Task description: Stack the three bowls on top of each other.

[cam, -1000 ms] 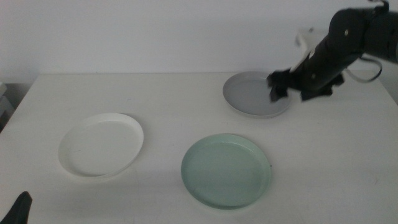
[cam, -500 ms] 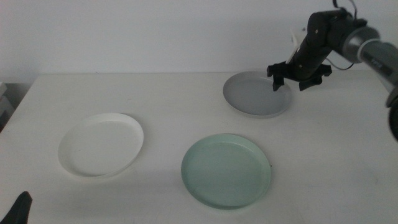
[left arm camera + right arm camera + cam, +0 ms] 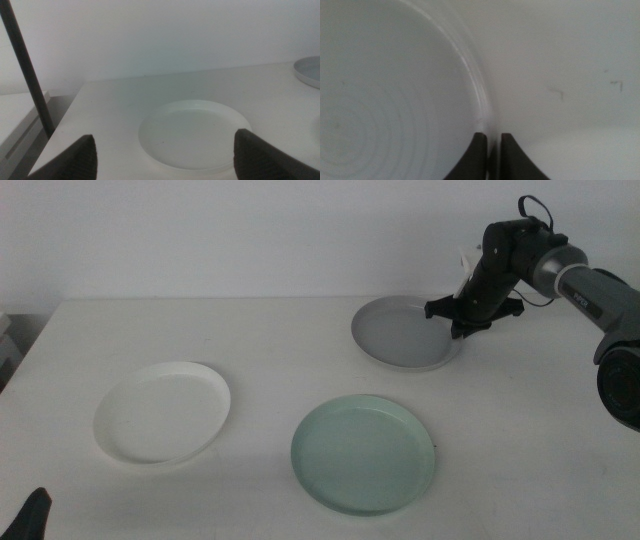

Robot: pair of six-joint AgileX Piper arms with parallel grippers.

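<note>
one bowl white (image 3: 162, 412), one grey (image 3: 403, 333), one mint green (image 3: 363, 454), on a white table (image 3: 260, 340).

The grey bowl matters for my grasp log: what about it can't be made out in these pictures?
- Grey bowl, middle view: the right gripper covers its right rim.
- Right wrist view: the bowl is cut off by the picture's edges; its underside is hidden.
- Left wrist view: only a sliver shows at the edge.

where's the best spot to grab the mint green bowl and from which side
Judging by its shape, take the mint green bowl by its low rim, one jaw inside and one outside, coming down from above: it lies flat and is too wide to span. The right end effector holds the grey bowl that way now. The rim facing the right arm looks easiest.
</note>
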